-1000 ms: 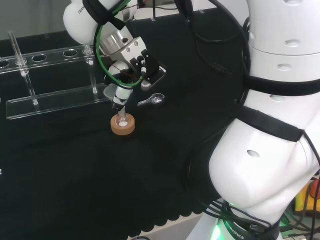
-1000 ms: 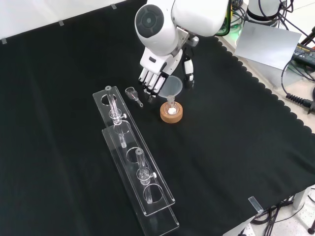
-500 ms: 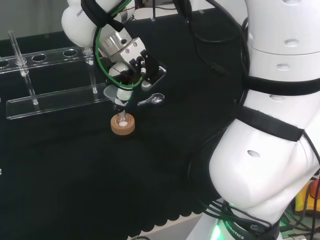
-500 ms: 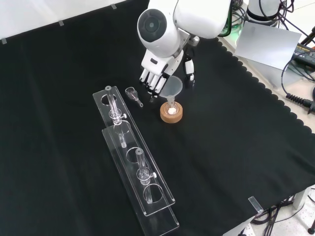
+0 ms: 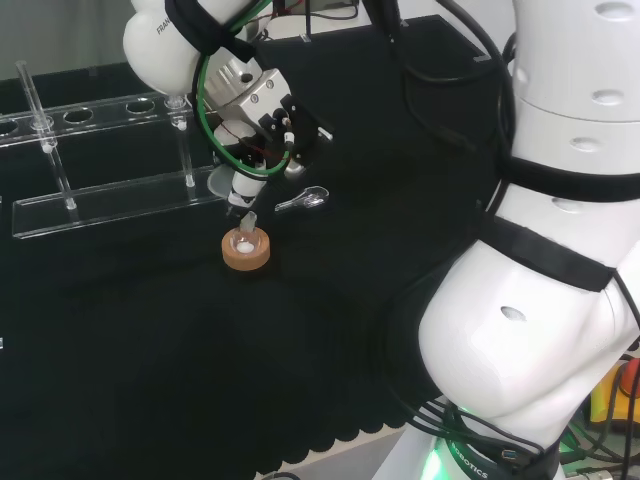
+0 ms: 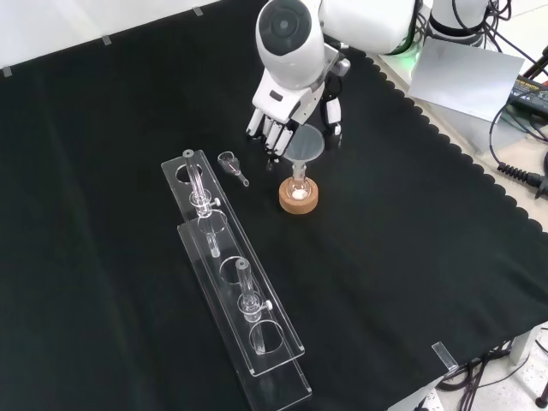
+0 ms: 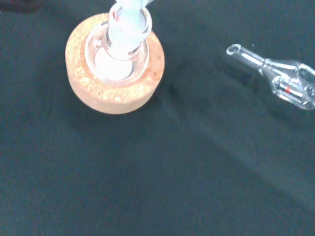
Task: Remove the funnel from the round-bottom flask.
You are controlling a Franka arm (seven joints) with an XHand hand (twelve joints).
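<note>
Pinching the clear plastic funnel point(image 6: 305, 145) by its rim between curled fingers and thumb, the black and white hand point(image 6: 278, 104) holds it just above the small clear round-bottom flask point(image 6: 298, 190). That flask sits in a round cork ring stand point(image 6: 298, 199) near the black cloth's middle in the front view. A small clear glass scoop point(image 6: 231, 165) lies beside, near a clear plastic rack point(image 6: 235, 278).

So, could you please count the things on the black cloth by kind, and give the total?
Clear rack: 1
Glass tubes standing in the rack: 2
Cork ring stand: 1
Round-bottom flask: 1
Funnel, held by the hand: 1
Small glass piece lying on the cloth: 1
Total: 7
</note>
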